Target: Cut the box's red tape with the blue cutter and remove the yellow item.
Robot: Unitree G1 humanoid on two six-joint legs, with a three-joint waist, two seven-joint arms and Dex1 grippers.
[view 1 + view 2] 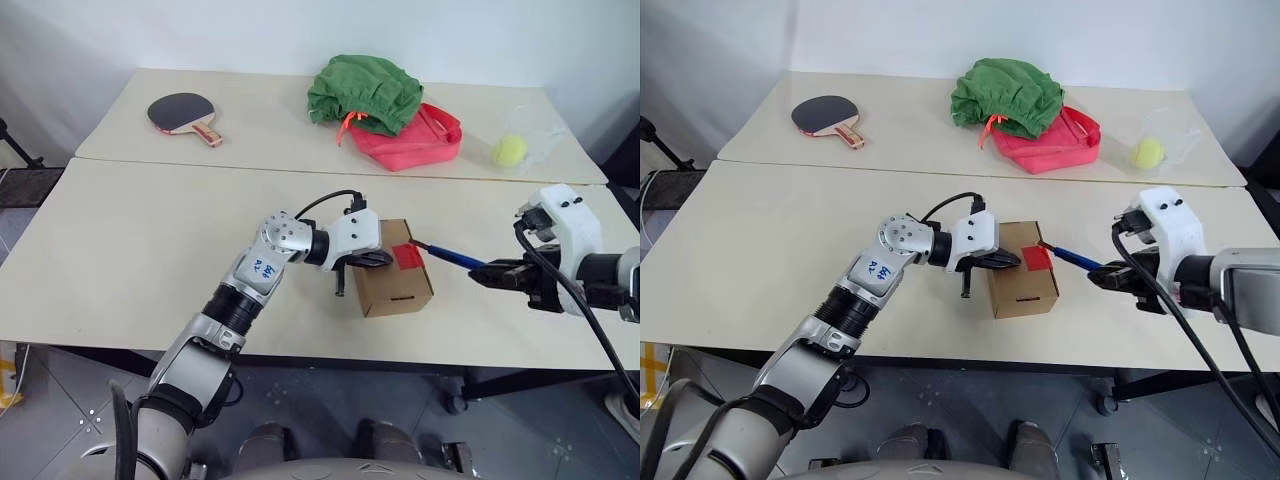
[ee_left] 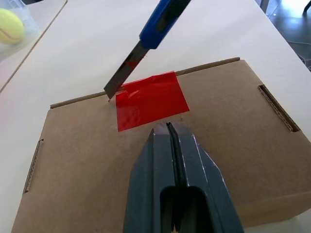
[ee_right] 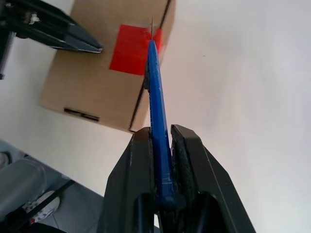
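Right now the small brown cardboard box (image 1: 393, 268) sits mid-worktop, near the front edge, w/ the bright red square of tape (image 2: 150, 99) on its lid, straddling the flap seam. Left gripper (image 2: 167, 127) has its jaws fully shut, empty, tips pressed on the lid just beside the tape, pinning the box. Right gripper (image 3: 163, 131) jaws are clamped on the slim blue cutter (image 3: 158, 121), blade tip at the tape's far edge by the seam.

Risks, imo: blade skids off the glossy tape, or drags the light box sideways if the left's press slips; blade runs close to the left tips. Tape looks wrinkled, nicked at the seam end. Flaps shut, so the yellow item can't be seen.
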